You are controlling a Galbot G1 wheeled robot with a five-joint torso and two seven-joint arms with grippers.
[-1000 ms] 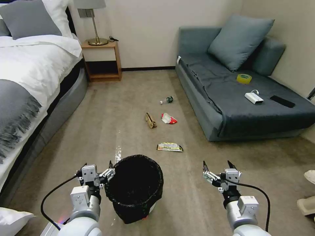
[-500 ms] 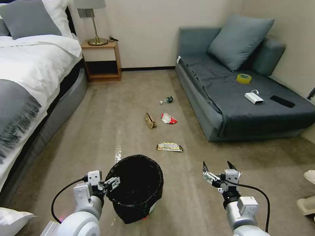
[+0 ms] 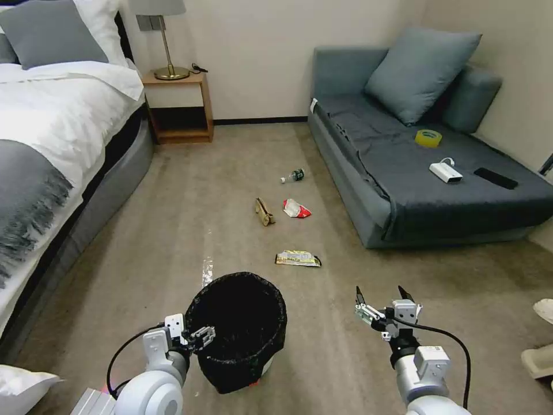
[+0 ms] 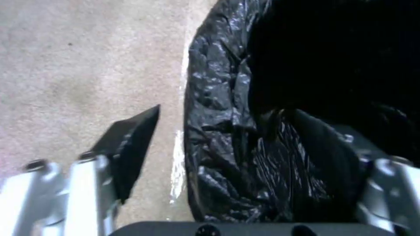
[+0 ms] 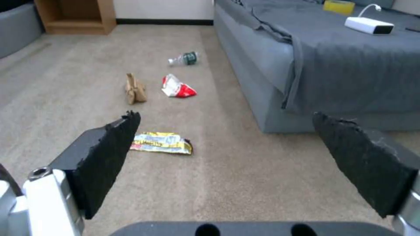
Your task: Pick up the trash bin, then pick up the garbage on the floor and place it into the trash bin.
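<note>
Left claw (image 3: 193, 336) at the round, black-bagged trash bin (image 3: 239, 328)
Its spread fingers straddled the rim; the right claw (image 3: 380, 302) hovered open above the carpet.

A carpeted bedroom lies ahead of my right gripper (image 3: 380, 293)
Beige carpet (image 3: 173, 230) runs forward from it to a cream wall (image 3: 259, 52) with dark skirting; ahead and to its right stands a grey-blue sofa (image 3: 368, 190) with a big cushion (image 3: 420, 72), a yellow tape roll (image 3: 428, 138), a white box (image 3: 445, 172) with a cable and a flat black slab (image 3: 495, 178) on the seat; far to its left is a bed (image 3: 52, 127) in white linen with a grey throw (image 3: 26, 196), and beyond that, against the wall, a wooden nightstand (image 3: 178, 106) bearing a brass lamp (image 3: 167, 57)
</note>
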